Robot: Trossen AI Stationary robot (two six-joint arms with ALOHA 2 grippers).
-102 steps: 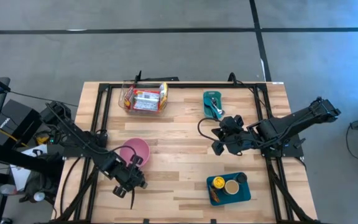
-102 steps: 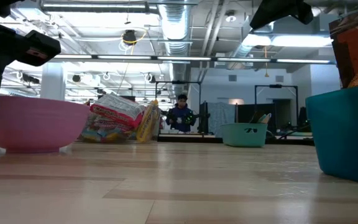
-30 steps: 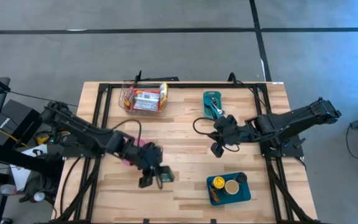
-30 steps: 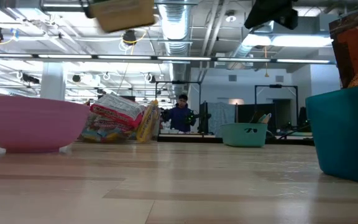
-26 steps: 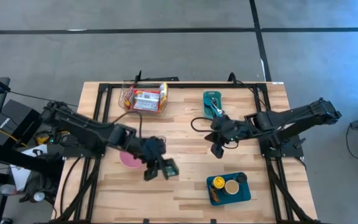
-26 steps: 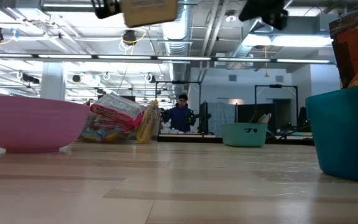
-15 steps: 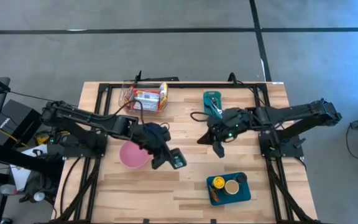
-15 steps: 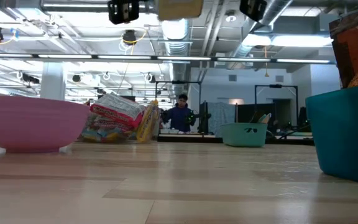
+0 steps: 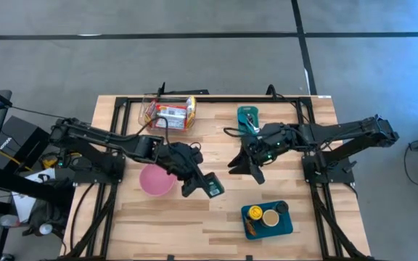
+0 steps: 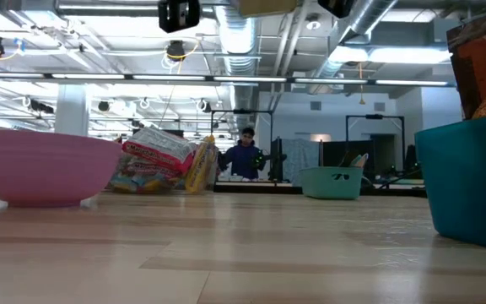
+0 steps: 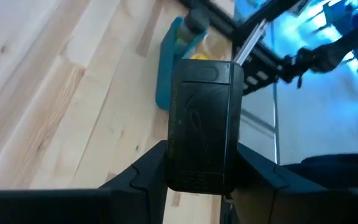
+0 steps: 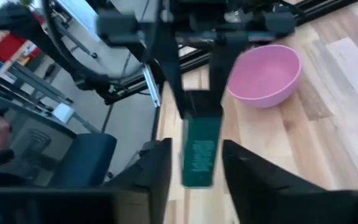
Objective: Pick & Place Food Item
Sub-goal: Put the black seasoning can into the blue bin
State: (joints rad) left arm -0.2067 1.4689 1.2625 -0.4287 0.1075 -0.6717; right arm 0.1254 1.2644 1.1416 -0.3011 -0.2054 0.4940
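A dark green food box (image 9: 213, 187) hangs in the air over the middle of the table, with my left gripper (image 9: 200, 184) shut on it. The low view shows only the box's tan underside (image 10: 264, 7) at the top edge. My right gripper (image 9: 244, 168) stands open just to the box's right, pointing at it. In the right wrist view the box (image 12: 200, 155) shows between my open fingers (image 12: 158, 167), farther off; I see no touch. A pink bowl (image 9: 156, 180) rests on the table left of the box. My left gripper pinches the box's two long sides (image 11: 178, 163) between its two fingers (image 11: 146, 169), at the box's near end. The fingers lie along the box, coming from the table's left and slanting down. The box sticks out past the fingertips toward the right gripper, lifted clear of the table.
A wire basket of snack packets (image 9: 169, 114) stands at the far edge. A teal bin (image 9: 249, 120) sits far right of centre. A teal tray with a can and cups (image 9: 267, 218) lies near the front right. Bare wood lies under the box.
My left gripper has carried the box up and toward the table's right, from in front of the pink bowl to the table's middle, rolling as it went. My right gripper has swung round toward the box and opened.
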